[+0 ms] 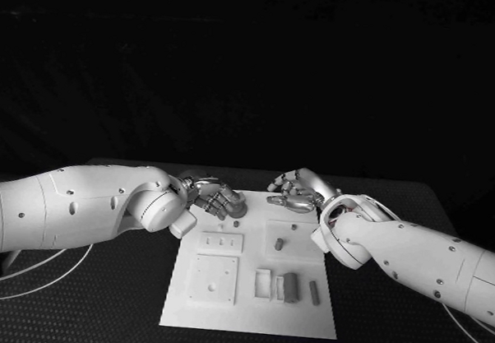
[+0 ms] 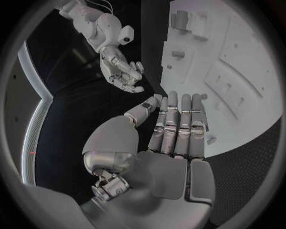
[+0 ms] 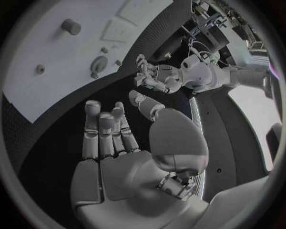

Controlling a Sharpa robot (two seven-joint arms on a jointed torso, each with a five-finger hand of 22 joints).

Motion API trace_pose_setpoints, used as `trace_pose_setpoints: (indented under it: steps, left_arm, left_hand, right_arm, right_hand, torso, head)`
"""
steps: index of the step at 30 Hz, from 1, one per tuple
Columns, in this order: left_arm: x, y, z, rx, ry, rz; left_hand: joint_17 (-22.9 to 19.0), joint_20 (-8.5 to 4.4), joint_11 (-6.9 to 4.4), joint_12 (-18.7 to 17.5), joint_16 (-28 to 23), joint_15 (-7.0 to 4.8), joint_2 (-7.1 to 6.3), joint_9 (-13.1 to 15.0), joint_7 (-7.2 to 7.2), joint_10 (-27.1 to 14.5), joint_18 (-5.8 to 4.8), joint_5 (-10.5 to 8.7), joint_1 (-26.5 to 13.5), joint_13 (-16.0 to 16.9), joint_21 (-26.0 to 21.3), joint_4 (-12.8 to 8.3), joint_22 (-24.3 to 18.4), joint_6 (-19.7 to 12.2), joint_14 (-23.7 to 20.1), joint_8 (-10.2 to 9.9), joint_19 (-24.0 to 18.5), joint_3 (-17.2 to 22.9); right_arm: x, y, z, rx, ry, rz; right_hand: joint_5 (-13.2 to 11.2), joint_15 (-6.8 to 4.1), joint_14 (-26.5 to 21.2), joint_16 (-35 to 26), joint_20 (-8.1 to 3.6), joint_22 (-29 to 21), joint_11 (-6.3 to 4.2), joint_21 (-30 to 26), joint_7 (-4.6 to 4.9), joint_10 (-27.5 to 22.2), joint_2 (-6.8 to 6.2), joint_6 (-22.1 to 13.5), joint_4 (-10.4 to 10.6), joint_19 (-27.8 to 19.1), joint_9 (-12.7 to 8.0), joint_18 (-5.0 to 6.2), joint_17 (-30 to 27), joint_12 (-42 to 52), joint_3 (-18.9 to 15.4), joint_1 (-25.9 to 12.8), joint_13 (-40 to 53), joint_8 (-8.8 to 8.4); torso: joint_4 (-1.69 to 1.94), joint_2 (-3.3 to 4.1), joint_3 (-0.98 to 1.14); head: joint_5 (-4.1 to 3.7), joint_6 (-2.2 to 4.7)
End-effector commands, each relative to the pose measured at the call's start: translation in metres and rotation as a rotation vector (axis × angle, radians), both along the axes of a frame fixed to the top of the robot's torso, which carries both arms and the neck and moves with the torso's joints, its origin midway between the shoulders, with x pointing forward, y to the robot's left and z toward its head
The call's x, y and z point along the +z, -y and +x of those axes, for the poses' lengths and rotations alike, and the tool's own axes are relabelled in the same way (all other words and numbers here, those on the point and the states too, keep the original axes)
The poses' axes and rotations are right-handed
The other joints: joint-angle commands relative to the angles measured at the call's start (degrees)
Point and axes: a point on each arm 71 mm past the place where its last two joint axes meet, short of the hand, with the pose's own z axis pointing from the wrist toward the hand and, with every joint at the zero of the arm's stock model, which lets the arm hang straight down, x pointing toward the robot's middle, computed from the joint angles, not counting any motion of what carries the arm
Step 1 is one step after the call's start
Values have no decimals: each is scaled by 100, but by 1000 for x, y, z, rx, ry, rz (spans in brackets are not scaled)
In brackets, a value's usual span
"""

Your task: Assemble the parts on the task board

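Note:
The white task board [image 1: 252, 304] lies in the middle of the black table. On it stand a small peg [image 1: 237, 223] and a short cylinder [image 1: 278, 243], and grey parts [image 1: 291, 287] lie in a row near its right side. My left hand [image 1: 212, 197] hovers over the board's far left corner. In the left wrist view its fingers [image 2: 178, 124] are stretched out side by side, with a small part held between thumb and fingertip. My right hand [image 1: 299, 191] hangs over the far right corner. Its fingers [image 3: 104, 131] are extended and empty. The two hands are a short way apart.
Raised white blocks [image 1: 221, 241] and a square plate [image 1: 214, 279] sit on the board's left half. Black table mat [image 1: 90, 304] surrounds the board on all sides. A thin white cable [image 1: 22, 276] loops on the table at the left.

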Motion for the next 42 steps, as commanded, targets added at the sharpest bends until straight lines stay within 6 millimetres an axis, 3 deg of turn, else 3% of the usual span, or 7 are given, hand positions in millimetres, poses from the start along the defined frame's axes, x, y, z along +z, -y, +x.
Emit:
trace_pose_setpoints:
  steps: [1,8,13,23,33,36,42]
  left_arm:
    - [1,0,0,77,-4,-80]
    - [-3,3,-3,101,-31,-121]
    - [-5,7,-6,98,-48,-142]
    - [-7,16,-9,88,-62,-178]
    - [-6,17,-10,100,-52,-194]
    - [-6,17,-10,100,-52,-196]
    - [-6,19,-11,88,-57,-201]
  left_hand:
    - [-12,-9,5,-36,23,-7,-61,-8,-20,65,-48,5,16,-9,-10,10,-9,60,-3,15,-55,43]
    - [-23,1,15,-66,14,7,-74,-23,-5,105,-76,5,26,-14,-14,6,-24,71,-24,11,-133,64]
    - [-36,26,27,-116,-6,31,-78,-42,2,99,-119,5,30,-24,-26,4,-48,70,-72,0,-267,75]
    - [-50,123,177,-230,-36,102,-86,-69,35,-172,-156,3,31,-56,-19,4,-127,108,-189,2,-609,62]
    - [-51,147,200,-230,-35,117,-85,-76,42,-208,-156,3,26,-49,-15,4,-145,116,-206,3,-674,54]
    - [-51,149,201,-229,-34,117,-83,-77,42,-210,-156,3,28,-48,-15,4,-146,116,-207,3,-679,56]
    - [-51,152,203,-227,-34,118,-80,-78,42,-212,-156,2,30,-46,-14,4,-148,116,-209,2,-686,56]
  right_arm:
    - [0,-3,-3,-29,21,41]
    - [2,-13,-3,-44,167,-27]
    - [1,-21,-6,-58,205,-27]
    - [-5,-43,-14,-8,197,-48]
    - [-11,-49,-20,16,168,-51]
    - [-12,-50,-22,16,166,-47]
    - [-13,-51,-23,-2,165,-44]
  right_hand:
    - [2,-13,25,20,-18,91,-36,17,-14,24,35,43,-6,32,8,82,-4,13,-15,6,-10,22]
    - [5,-1,-12,-20,-20,84,-20,-22,4,-30,-175,-30,-82,-16,-16,82,-18,-28,-33,38,-34,-16]
    - [6,77,-220,-134,77,72,58,-156,75,-241,-398,-179,-29,-226,-57,82,-48,-104,-11,35,-50,-87]
    - [1,148,-368,-158,172,83,125,-228,141,-403,-628,-322,134,-358,-88,82,-48,-110,-18,37,-43,-133]
    - [-7,143,-397,-132,191,101,115,-215,125,-435,-655,-251,221,-380,-57,82,-38,-74,-100,7,-30,-62]
    - [-13,114,-420,-103,181,103,90,-191,92,-459,-492,-218,46,-423,-7,82,-32,-43,-523,-107,-29,8]
    - [1,54,-369,-69,161,94,18,-168,15,-395,-429,-3,1,-367,109,82,-35,-6,-655,-140,-43,176]
  torso:
    - [-5,2,7]
    - [0,-4,2]
    - [3,1,1]
    - [13,12,1]
    - [9,12,5]
    - [8,12,2]
    - [8,11,4]
  head:
    - [3,28]
    - [-33,78]
    - [-61,116]
    - [-91,147]
    - [-76,133]
    - [-72,131]
    - [-74,125]
